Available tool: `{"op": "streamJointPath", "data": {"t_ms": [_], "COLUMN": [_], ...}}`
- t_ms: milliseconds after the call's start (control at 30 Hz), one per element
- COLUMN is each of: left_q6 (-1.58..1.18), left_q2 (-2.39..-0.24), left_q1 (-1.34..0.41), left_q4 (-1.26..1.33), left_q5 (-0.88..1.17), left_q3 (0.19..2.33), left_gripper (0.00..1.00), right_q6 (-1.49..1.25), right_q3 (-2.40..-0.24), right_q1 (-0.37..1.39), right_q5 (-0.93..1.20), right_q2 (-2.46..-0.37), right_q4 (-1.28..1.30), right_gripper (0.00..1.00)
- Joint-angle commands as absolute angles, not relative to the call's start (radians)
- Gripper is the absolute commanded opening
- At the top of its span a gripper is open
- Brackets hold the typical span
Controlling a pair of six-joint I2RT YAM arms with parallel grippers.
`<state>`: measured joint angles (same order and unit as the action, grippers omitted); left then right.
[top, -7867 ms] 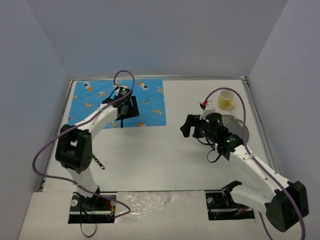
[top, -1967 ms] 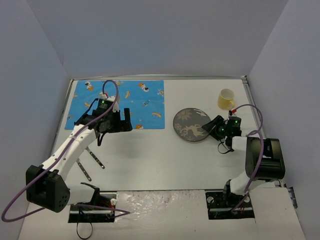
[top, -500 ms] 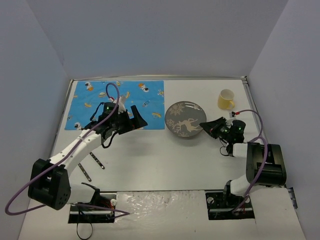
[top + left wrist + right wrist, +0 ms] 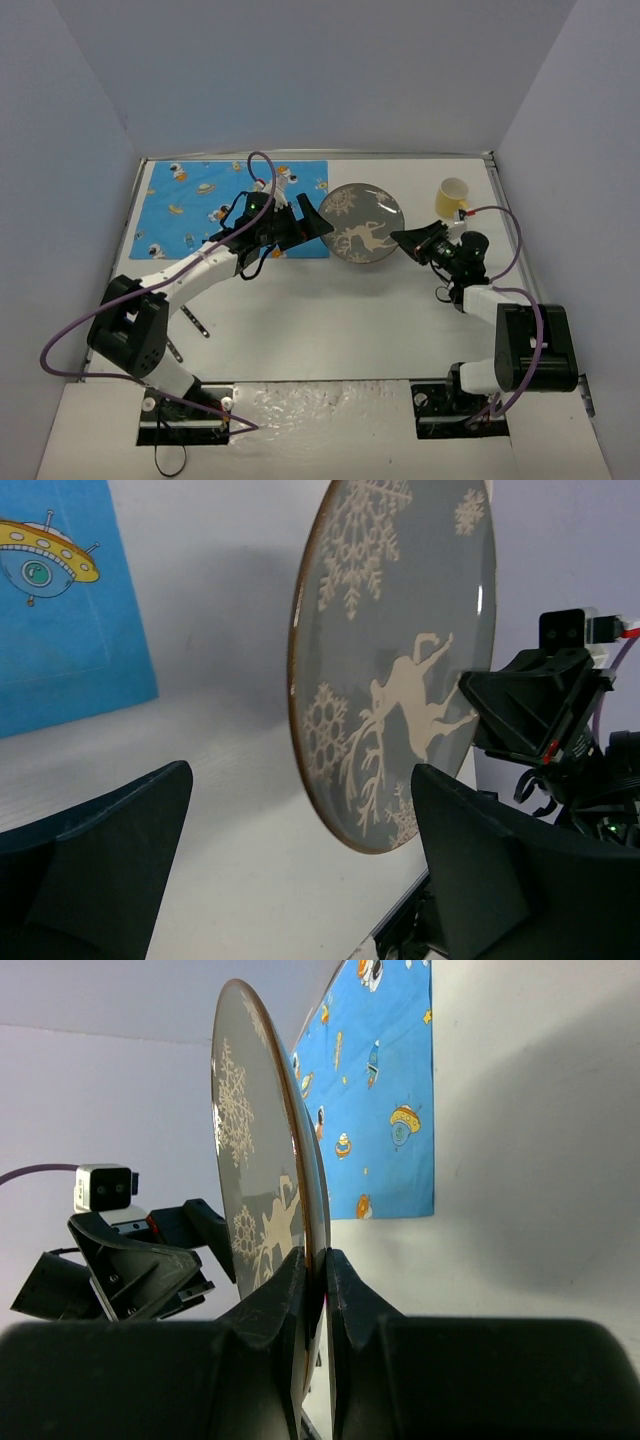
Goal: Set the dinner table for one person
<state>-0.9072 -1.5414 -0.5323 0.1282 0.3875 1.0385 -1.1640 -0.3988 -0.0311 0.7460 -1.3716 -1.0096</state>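
A grey plate (image 4: 362,222) with a pale reindeer and snowflakes hangs tilted above the white dinner table (image 4: 330,320). My right gripper (image 4: 410,240) is shut on its right rim. In the right wrist view the plate (image 4: 245,1150) stands edge-on, and the right gripper (image 4: 315,1265) pinches it from both sides. My left gripper (image 4: 315,225) is open just left of the plate. In the left wrist view the plate's face (image 4: 400,650) fills the space ahead of the left gripper (image 4: 300,870); its lower rim reaches toward the gap, untouched.
A blue cartoon-print mat (image 4: 235,205) lies at the back left, under my left arm. A yellow cup (image 4: 453,198) stands at the back right. Two pieces of cutlery (image 4: 195,322) lie near the left arm's base. Grey walls close in the table.
My right gripper has carried the plate left and tilted it up. My left gripper has swung right off the mat to the plate's left edge, its jaws wider.
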Motion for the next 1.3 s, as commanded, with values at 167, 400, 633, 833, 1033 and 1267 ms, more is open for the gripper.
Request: {"op": "streamJointPath", "data": {"t_ms": [167,400,633,833,1033,1267], "left_q6": [-0.963,-0.992,-1.009,-1.012,-1.006,-1.001], "left_q2": [-1.575,-1.611,-1.624,-1.617,-1.604,-1.598], "left_q1": [-0.561,-0.567,-0.577,-0.578,-0.578,-0.576], "left_q4": [0.288,0.320,0.337,0.339,0.327,0.343], "left_q5": [0.362,0.369,0.373,0.369,0.369,0.379], "left_q3": [1.132,1.139,1.147,1.137,1.124,1.114], "left_gripper": [0.73,0.59,0.51,0.31,0.07,0.00], "right_q6": [-1.239,-1.250,-1.253,-1.253,-1.245,-1.169], "right_q3": [-0.480,-0.478,-0.474,-0.467,-0.469,-0.499], "right_q1": [-0.006,0.019,0.029,0.033,0.034,0.044], "right_q5": [0.765,0.764,0.760,0.752,0.752,0.755], "right_q2": [-1.307,-1.316,-1.322,-1.324,-1.328,-1.314], "right_q4": [-1.197,-1.211,-1.223,-1.225,-1.219,-1.103], "right_gripper": [0.00,0.00,0.00,0.00,0.00,0.13]}}
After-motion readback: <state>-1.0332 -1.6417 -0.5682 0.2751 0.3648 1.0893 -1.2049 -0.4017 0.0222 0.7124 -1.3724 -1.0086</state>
